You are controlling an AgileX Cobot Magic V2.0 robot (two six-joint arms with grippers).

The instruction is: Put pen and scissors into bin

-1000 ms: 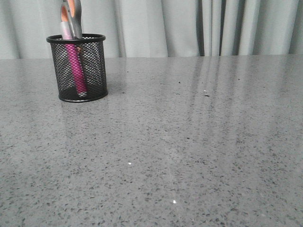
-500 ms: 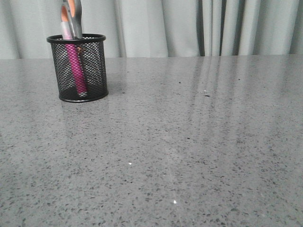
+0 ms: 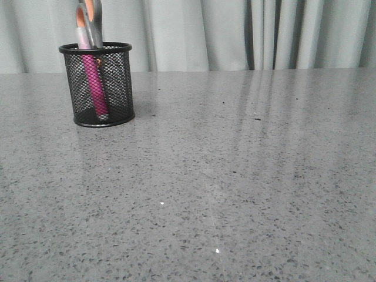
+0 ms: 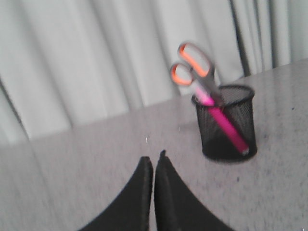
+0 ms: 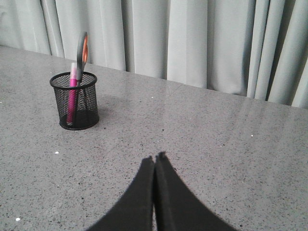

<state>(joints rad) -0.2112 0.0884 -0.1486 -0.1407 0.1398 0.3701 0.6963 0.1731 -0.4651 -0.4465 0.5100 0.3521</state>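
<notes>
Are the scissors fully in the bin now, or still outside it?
In. The scissors stand blades-down inside the bin, only the orange-lined handles above the rim, beside the pen. Neither gripper holds them.

Only obstacle on the table (image 3: 247, 176) was the bin (image 3: 97, 85) at the far left, with scissors (image 3: 91, 22) and pen (image 3: 94, 82) sticking up out of it. Curtain (image 3: 235, 32) hung behind the far edge.
</notes>
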